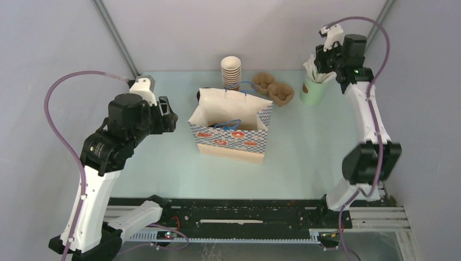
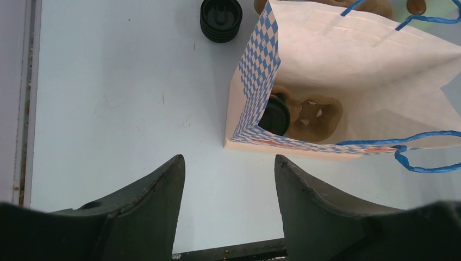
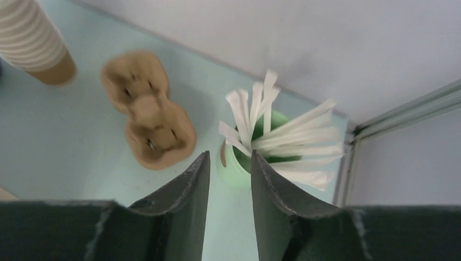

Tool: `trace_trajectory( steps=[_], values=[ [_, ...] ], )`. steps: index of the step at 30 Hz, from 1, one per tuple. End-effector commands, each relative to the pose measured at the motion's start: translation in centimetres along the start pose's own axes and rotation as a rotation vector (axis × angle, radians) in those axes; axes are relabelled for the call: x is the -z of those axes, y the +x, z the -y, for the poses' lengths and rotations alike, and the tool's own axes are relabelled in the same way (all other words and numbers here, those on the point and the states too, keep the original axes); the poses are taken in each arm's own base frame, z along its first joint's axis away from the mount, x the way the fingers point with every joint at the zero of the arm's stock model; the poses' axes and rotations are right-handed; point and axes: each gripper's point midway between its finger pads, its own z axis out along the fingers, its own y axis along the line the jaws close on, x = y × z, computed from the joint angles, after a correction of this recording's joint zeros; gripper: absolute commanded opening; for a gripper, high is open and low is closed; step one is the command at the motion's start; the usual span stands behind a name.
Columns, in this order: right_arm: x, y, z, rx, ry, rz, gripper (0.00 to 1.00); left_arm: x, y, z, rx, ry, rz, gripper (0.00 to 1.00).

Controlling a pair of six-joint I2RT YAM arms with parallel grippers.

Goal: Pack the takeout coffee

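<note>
Cup stack, well left of right gripper

No legible text, no labels, no numbers

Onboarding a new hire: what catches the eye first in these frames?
The open blue-checked paper bag mid-table, with a pulp cup tray and a black lid inside. A stack of paper cups stands behind the bag. At the far right, the right claw hangs open above a green cup bristling with white straws.
</note>
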Motion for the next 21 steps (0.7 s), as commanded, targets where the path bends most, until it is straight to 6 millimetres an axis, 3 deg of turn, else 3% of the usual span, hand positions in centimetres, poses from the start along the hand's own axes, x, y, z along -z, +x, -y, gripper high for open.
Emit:
trace_trajectory(
  steps=[1,3,8,14,21],
  values=[
    [-4.6,6.1,1.0,0.025,-0.139,-0.133,0.44,0.9,-0.9,-0.2,0.003,-0.001,0.033,0.66],
    [-5.3,7.0,2.8,0.034,-0.141,-0.132,0.48,1.3,-0.9,-0.6,0.002,-0.021,0.032,0.66],
    [-6.8,8.5,4.4,0.068,-0.207,-0.104,0.51,1.8,-0.6,-1.4,0.009,-0.057,0.019,0.66],
    [-8.5,10.3,4.4,0.073,-0.277,-0.09,0.49,2.0,-1.1,-1.6,0.013,-0.085,0.011,0.66],
    [-9.3,10.4,4.0,0.091,-0.313,-0.057,0.51,1.6,-1.4,-1.5,0.013,-0.093,-0.006,0.66]
  ],
)
